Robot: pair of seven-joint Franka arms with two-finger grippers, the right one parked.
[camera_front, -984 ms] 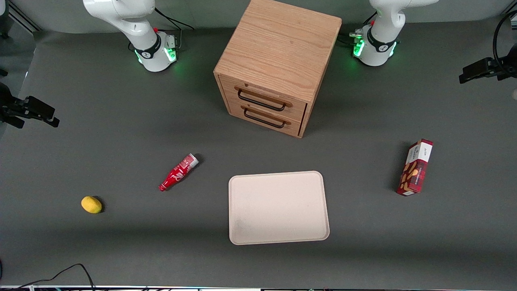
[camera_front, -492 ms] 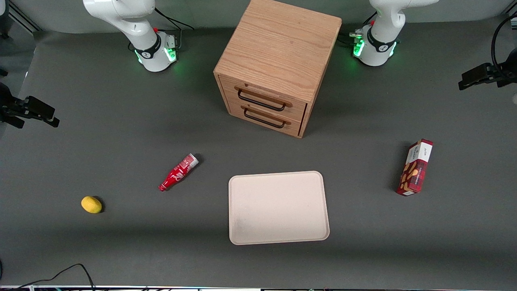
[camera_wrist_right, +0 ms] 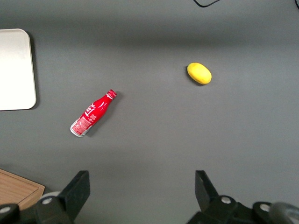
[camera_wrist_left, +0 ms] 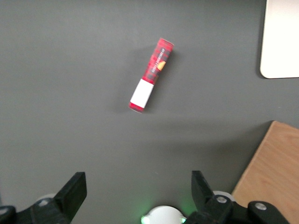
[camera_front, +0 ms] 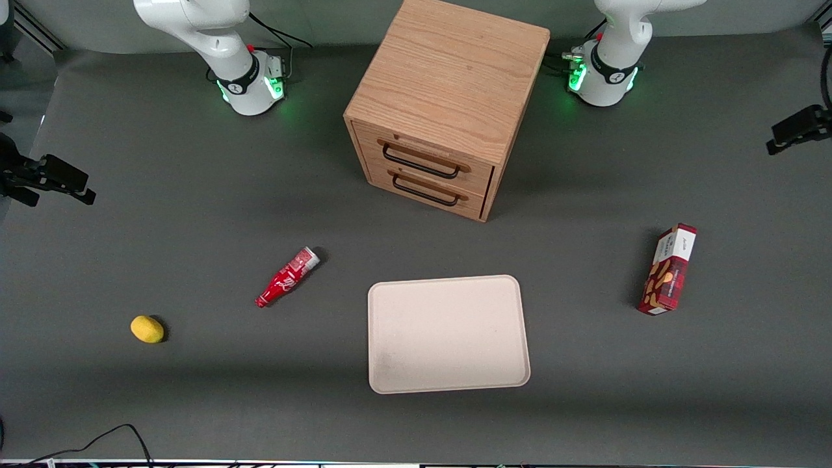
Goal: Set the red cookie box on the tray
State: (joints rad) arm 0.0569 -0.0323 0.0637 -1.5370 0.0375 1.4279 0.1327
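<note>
Since the earlier front pictures only the hand (camera_front: 801, 128) has shifted, sliding from about the box's 1 o'clock outward toward the picture's edge; box, tray and the rest lie as they did.

Front view: the box (camera_front: 668, 270) lies on the bench (camera_front: 585, 403) toward the working arm's end, well apart from the tray (camera_front: 447, 333), which sits at its 8 o'clock. Its long axis runs roughly 12:30 to 6:30, white end at the top. The hand hangs high at the box's 1 o'clock. A cabinet (camera_front: 448, 104), a bottle (camera_front: 286, 277) and a lemon (camera_front: 147, 329) stand away from the box-to-tray line, so nothing bars it.

Left wrist view: the fingers (camera_wrist_left: 72, 192) stand wide apart, holding nothing. The box (camera_wrist_left: 151, 74) lies ahead of them near 12 o'clock, its axis slanting 1 to 7, so I judge a wrist turn is needed before descending.

Right wrist view: bottle (camera_wrist_right: 92, 114), lemon (camera_wrist_right: 199, 73) and the corners of tray and cabinet.
</note>
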